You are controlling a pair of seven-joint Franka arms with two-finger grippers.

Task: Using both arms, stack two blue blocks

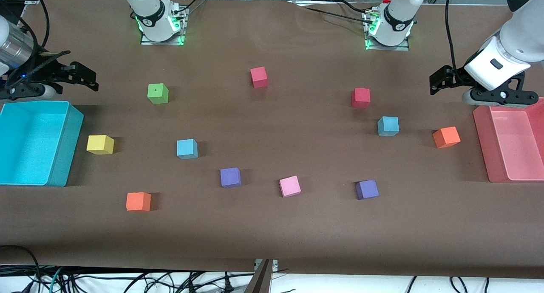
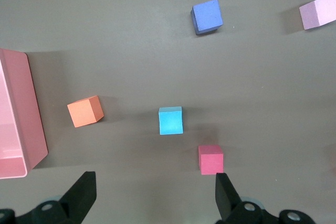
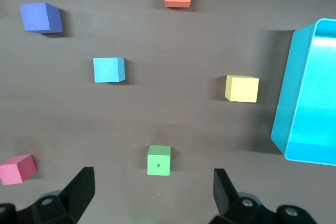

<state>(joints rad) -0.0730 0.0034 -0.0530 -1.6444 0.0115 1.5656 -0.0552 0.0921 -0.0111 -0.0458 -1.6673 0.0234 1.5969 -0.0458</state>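
Two light blue blocks lie apart on the brown table. One blue block (image 1: pixel 187 148) is toward the right arm's end and also shows in the right wrist view (image 3: pixel 108 70). The other blue block (image 1: pixel 388 126) is toward the left arm's end and also shows in the left wrist view (image 2: pixel 170 121). My left gripper (image 1: pixel 440 81) hangs open and empty over the table next to the pink bin; its jaws (image 2: pixel 155 195) stand wide apart. My right gripper (image 1: pixel 87 77) hangs open and empty next to the turquoise bin, jaws (image 3: pixel 152 195) wide apart.
A turquoise bin (image 1: pixel 68 148) stands at the right arm's end, a pink bin (image 1: pixel 484 148) at the left arm's end. Scattered cubes: green (image 1: pixel 157 93), yellow (image 1: pixel 100 144), two red (image 1: pixel 259 77) (image 1: pixel 361 97), two orange (image 1: pixel 446 137) (image 1: pixel 138 201), two purple (image 1: pixel 230 177) (image 1: pixel 367 189), pink (image 1: pixel 290 186).
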